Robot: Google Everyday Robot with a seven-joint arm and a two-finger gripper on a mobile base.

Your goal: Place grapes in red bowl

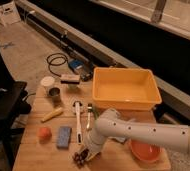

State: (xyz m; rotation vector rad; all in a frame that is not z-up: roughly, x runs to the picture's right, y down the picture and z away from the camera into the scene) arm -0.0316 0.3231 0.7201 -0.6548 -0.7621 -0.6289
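Note:
The grapes (79,157), a small dark bunch, lie near the front edge of the wooden table (43,155). My gripper (86,151) reaches down from the white arm and sits right at the bunch, just to its upper right. The red bowl (144,151) stands at the front right of the table, partly behind my arm's forearm, well to the right of the grapes.
A large yellow tub (125,88) stands at the back right. A blue sponge (63,136), an orange-pink fruit (44,133), a yellow banana-like piece (52,115), a white-handled brush (78,122), a metal cup (54,93) and a white cup (47,82) lie on the left.

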